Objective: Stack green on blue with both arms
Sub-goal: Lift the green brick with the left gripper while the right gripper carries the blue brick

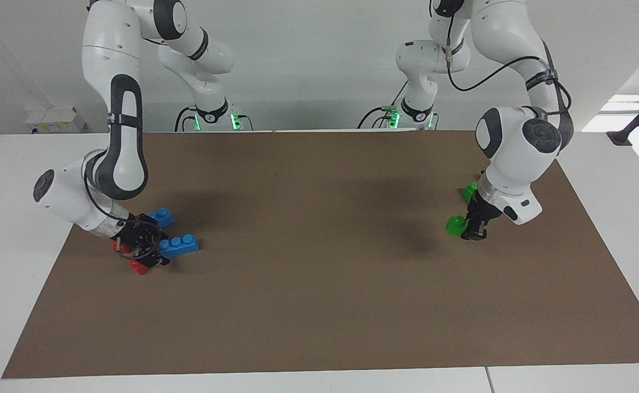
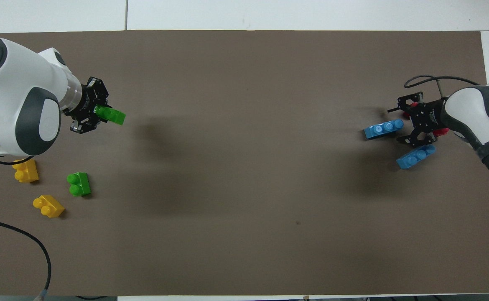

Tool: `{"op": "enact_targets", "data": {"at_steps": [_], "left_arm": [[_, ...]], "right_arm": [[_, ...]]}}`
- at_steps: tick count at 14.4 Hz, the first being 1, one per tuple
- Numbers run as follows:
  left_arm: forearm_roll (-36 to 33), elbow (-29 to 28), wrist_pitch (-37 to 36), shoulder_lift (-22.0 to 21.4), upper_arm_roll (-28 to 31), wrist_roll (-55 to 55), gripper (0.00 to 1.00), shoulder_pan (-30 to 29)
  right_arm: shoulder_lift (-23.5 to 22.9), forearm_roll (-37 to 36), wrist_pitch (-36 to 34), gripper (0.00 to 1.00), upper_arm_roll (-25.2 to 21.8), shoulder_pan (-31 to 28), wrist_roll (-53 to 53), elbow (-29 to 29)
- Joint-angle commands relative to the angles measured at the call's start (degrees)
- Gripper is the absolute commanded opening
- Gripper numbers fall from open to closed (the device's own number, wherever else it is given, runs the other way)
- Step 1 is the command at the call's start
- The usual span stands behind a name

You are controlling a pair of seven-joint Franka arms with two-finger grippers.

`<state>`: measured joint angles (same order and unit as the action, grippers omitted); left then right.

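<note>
My left gripper (image 1: 471, 231) (image 2: 99, 112) is shut on one end of a green brick (image 1: 455, 225) (image 2: 110, 115), holding it well above the brown mat at the left arm's end. The second green brick (image 1: 469, 191) (image 2: 78, 184) lies nearer to the robots. My right gripper (image 1: 157, 252) (image 2: 406, 125) is open at the end of a blue brick (image 1: 180, 246) (image 2: 383, 129), low at the mat at the right arm's end. The second blue brick (image 1: 161, 217) (image 2: 415, 156) lies beside it, nearer to the robots.
Two yellow bricks (image 2: 26, 170) (image 2: 49, 205) lie near the loose green brick. Two small red bricks (image 1: 140, 267) (image 2: 441, 132) sit close around my right gripper. The brown mat (image 1: 319, 262) covers the table's middle. A black cable (image 2: 39, 246) runs near the left arm.
</note>
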<state>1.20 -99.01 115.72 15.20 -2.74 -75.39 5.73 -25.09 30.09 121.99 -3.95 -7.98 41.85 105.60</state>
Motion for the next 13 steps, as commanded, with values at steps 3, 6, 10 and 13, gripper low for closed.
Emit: {"op": "enact_targets", "data": {"at_steps": [3,6,10,13], "left_arm": [[1.1,1.3,-6.0,-4.0,-0.1,-5.5,0.0,2.6],[1.3,1.2,-7.5,-5.4,-0.1,-11.3,0.0,5.2],[1.3,0.9,-9.6,-6.4,-0.1,-19.6,0.0,8.9],[1.3,0.7,-9.7,-6.5,-0.1,-26.1,0.0,11.1]], "right_arm": [[0.6,1.6,0.8,0.72,0.3,-0.7,-2.3,1.2],[0.6,1.6,0.9,0.6,0.3,-0.8,-2.3,1.1],[0.6,1.6,0.9,0.25,0.3,-0.6,-5.9,1.0],[0.5,1.6,1.6,0.0,0.3,0.3,-5.9,1.0]]}}
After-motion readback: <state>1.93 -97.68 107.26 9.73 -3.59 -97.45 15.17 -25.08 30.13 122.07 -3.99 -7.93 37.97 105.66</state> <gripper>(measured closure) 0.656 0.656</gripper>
